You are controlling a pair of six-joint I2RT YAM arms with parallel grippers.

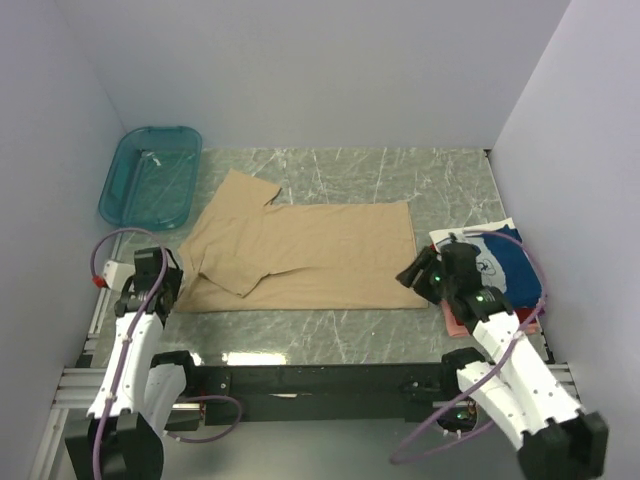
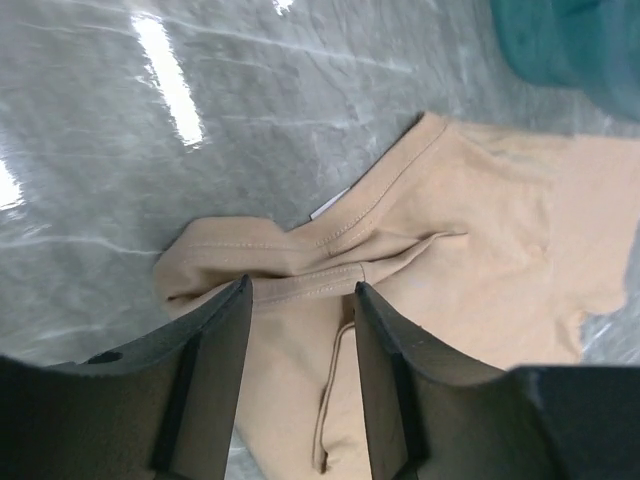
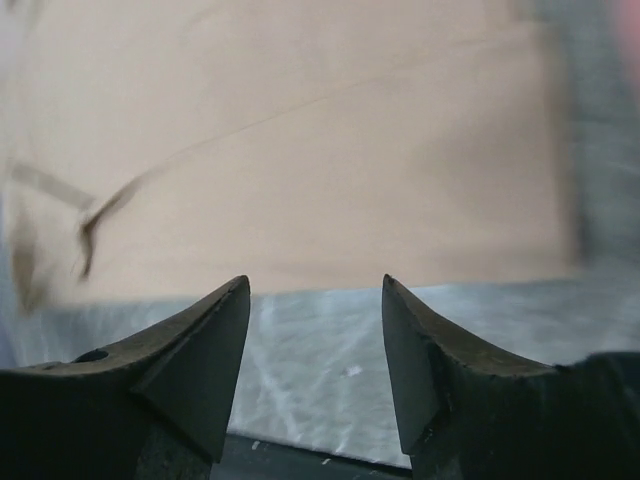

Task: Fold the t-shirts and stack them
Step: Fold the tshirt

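Observation:
The tan t-shirt lies spread flat on the marble table, its near left sleeve folded over the body. My left gripper is open at the shirt's left end; in the left wrist view its jaws straddle bunched tan cloth by the collar seam without closing on it. My right gripper is open and empty at the shirt's near right corner; in the right wrist view it is over bare table, just short of the shirt's hem. A folded navy shirt with white print sits at the right on red and pink cloth.
A teal plastic basket stands at the back left, and its corner shows in the left wrist view. Grey walls close in the table on three sides. The black rail with the arm bases runs along the near edge.

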